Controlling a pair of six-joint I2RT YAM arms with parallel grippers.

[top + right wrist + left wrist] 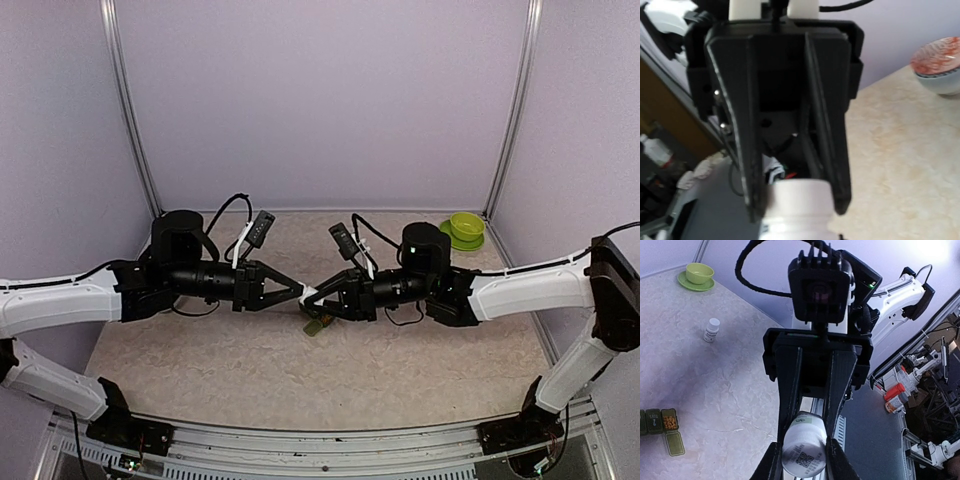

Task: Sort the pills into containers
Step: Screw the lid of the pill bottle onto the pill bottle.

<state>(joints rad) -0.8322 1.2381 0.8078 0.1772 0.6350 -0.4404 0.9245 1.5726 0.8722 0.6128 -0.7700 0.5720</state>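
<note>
At mid-frame, you are sharing one pill bottle (803, 447).
Left gripper (298, 292) and right gripper (325, 298) are clamping it, probably for uncapping.

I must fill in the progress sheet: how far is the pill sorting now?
Done: one end compartment of the strip holds orange pills, and its lid is open. In hand: the left gripper and right gripper both grip a white bottle above the table. Left: the other two compartments look shut, and a second bottle stands apart.
</note>
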